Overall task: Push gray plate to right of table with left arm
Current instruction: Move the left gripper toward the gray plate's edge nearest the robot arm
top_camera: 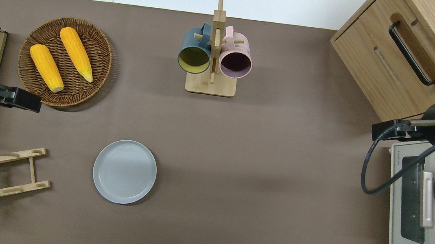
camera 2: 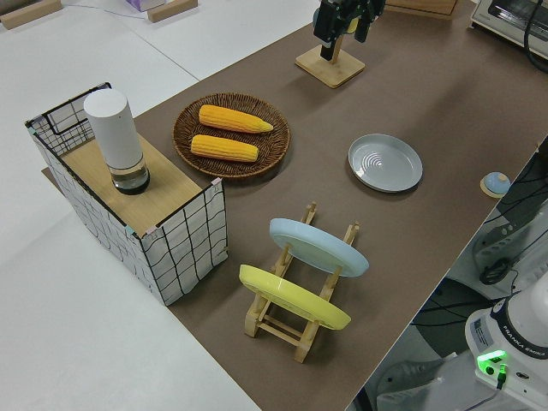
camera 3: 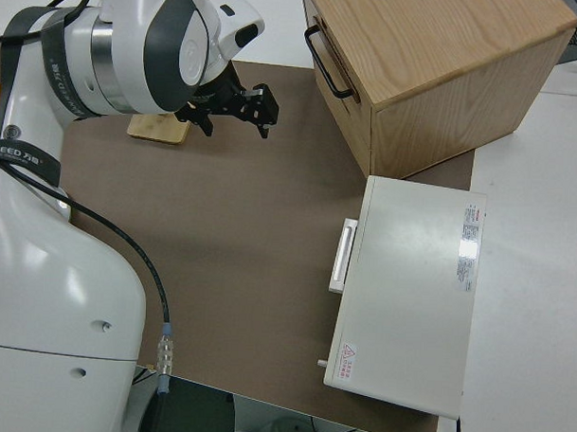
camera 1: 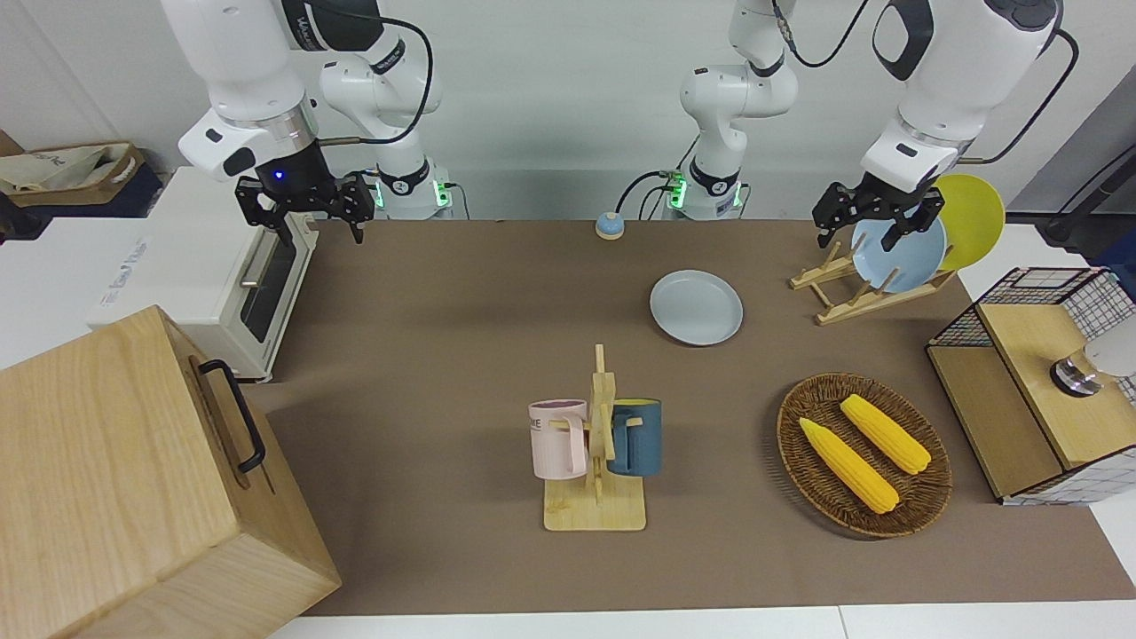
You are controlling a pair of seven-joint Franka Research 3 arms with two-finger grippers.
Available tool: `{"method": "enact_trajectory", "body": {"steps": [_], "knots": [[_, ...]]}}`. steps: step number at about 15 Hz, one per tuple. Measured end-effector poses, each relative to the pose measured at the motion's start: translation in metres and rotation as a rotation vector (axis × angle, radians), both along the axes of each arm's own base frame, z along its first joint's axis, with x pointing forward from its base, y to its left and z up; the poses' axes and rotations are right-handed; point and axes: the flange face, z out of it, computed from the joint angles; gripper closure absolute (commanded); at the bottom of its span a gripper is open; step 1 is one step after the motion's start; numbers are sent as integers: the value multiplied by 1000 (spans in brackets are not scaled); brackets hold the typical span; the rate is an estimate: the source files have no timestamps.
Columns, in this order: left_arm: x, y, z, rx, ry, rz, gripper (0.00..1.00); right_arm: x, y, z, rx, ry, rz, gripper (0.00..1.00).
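Observation:
The gray plate [camera 1: 697, 308] lies flat on the brown table [camera 1: 444, 355], nearer to the robots than the mug rack; it also shows in the overhead view [top_camera: 124, 171] and the left side view [camera 2: 385, 163]. My left gripper [camera 1: 865, 232] is open and empty, up in the air. In the overhead view it [top_camera: 19, 100] is over the table at the rim of the wicker basket, well apart from the plate. It also shows in the left side view [camera 2: 342, 38]. My right gripper [camera 1: 311, 222] is open and parked.
A mug rack [camera 1: 596, 444] holds a pink and a dark blue mug. A wicker basket [camera 1: 865, 453] holds two corn cobs. A wooden rack [camera 1: 843, 293] holds a sky-blue and a yellow plate. A wire crate [camera 1: 1029, 382], toaster oven [camera 1: 222, 266], wooden cabinet [camera 1: 133, 479] and small bell [camera 1: 609, 225] stand around.

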Motion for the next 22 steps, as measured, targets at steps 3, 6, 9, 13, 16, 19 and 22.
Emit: {"method": "enact_trajectory", "body": {"steps": [3,6,9,13,16,19,22], "knots": [[0,-1,0,0,0,-1,5,0,0,0,0,0,0,17],[0,0,0,0,0,0,5,0,0,0,0,0,0,17],[-1,-2,-2,0,6,-3,5,0,0,0,0,0,0,17],[-15,-10,-16,3,44,14,5,0,0,0,0,0,0,17],[-34,-20,-32,7,64,24,5,0,0,0,0,0,0,17],[-51,-22,-59,-12,47,29,5,0,0,0,0,0,0,17],[-60,-23,-90,-30,40,36,5,0,0,0,0,0,0,17]]}}
